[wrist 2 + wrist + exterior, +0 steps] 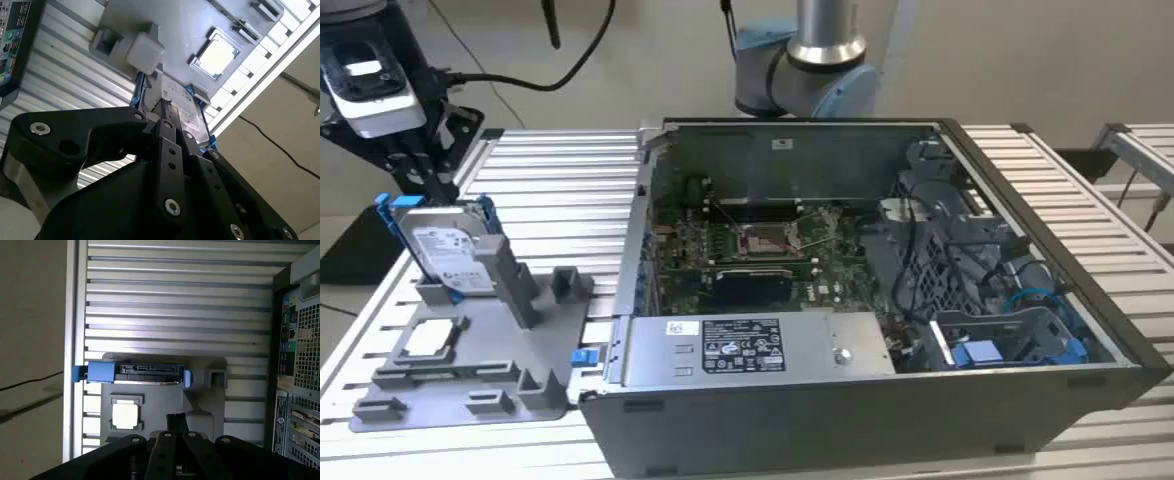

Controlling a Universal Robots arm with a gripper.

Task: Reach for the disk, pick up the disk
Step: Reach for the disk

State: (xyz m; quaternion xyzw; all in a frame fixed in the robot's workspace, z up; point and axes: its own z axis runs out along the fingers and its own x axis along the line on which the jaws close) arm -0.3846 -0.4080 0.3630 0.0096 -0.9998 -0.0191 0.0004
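Observation:
The disk [447, 252] stands upright on its edge in a grey holder [487, 375] on the slatted table, at the exterior view's left. It is silver-grey with a white label and a blue bracket. My gripper [430, 188] hangs straight above it, its black tip right at the disk's top edge. In the second wrist view the gripper [167, 112] overlaps the top of the disk [189, 109]. In the first wrist view the disk [145, 373] shows edge-on beyond the gripper [176, 421].
An open computer case [1121, 365] takes up the middle and the exterior view's right, with a grey labelled power-supply box [747, 345] inside. A small square silver chip [434, 338] lies on the holder in front of the disk. The arm's base [801, 70] stands behind the case.

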